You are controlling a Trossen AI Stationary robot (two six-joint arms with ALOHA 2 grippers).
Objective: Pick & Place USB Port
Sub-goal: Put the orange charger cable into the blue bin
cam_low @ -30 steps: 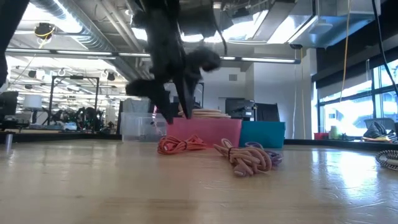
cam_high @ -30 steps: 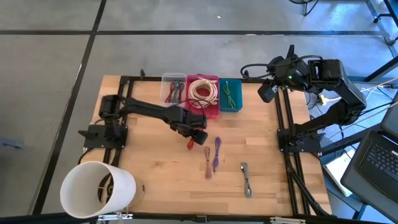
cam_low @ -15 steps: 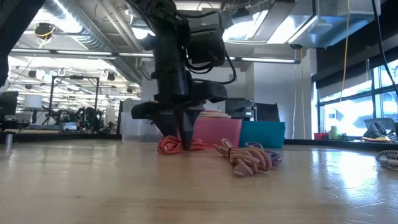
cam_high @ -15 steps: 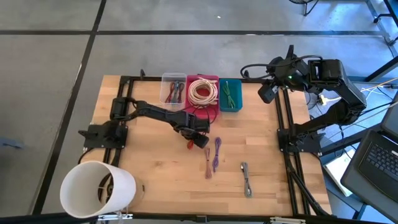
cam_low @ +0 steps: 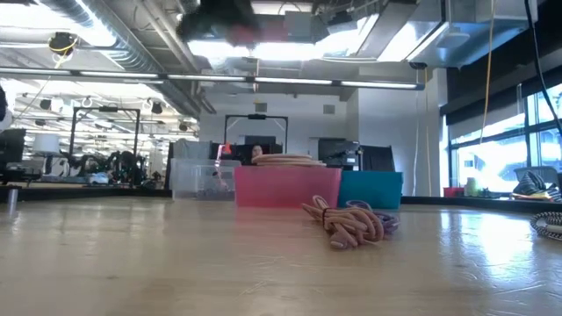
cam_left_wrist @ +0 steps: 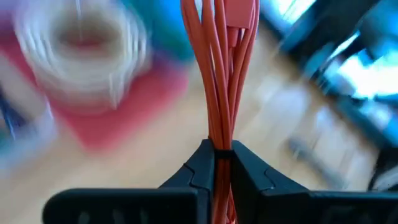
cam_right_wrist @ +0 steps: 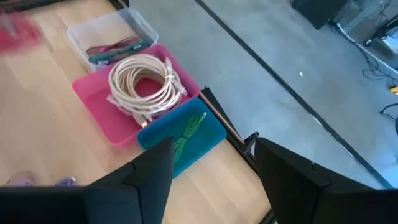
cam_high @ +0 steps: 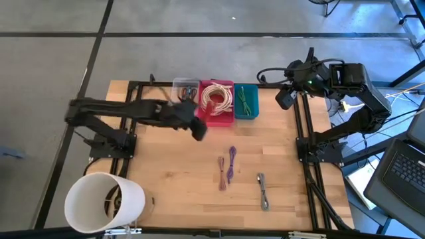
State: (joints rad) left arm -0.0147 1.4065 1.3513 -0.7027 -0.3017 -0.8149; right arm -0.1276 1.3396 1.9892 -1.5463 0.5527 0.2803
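1. High view: left gripper (cam_high: 197, 127) raised over the desk (cam_high: 166, 179), just beside the front edge of the pink bin (cam_high: 217, 103), blurred here. Clear bin (cam_high: 185, 93), pink bin with a coiled white cable (cam_high: 214, 97) and teal bin (cam_high: 246, 101) with a green cable (cam_high: 246, 100) lined up along the far edge. Lying loose on the wood: a pink cable (cam_high: 222, 174) beside a purple cable (cam_high: 231, 163), and a grey cable (cam_high: 263, 191) near them toward the right. White bucket (cam_high: 104, 201) at the near left corner. Right gripper (cam_high: 284, 99) parked off the desk's far right corner, well apart from the bins.

2. Low view: only a dark blur of the left arm at the top edge. Pink cable partly in front of the purple cable in mid-desk, with the three bins in a row behind them.

3. Left wrist view: jaws clamped together on an orange USB cable (cam_left_wrist: 218, 74), a bundle of loops rising out from between the fingers (cam_left_wrist: 198, 171). Behind it, out of focus, the white coil in the pink bin and bare wood.

4. Right wrist view: jaws apart, nothing between the fingers (cam_right_wrist: 149, 174). Beyond them, the clear bin holding dark cables (cam_right_wrist: 112, 48), the pink bin with the white coil, and the teal bin with the green cable, all on the wood.
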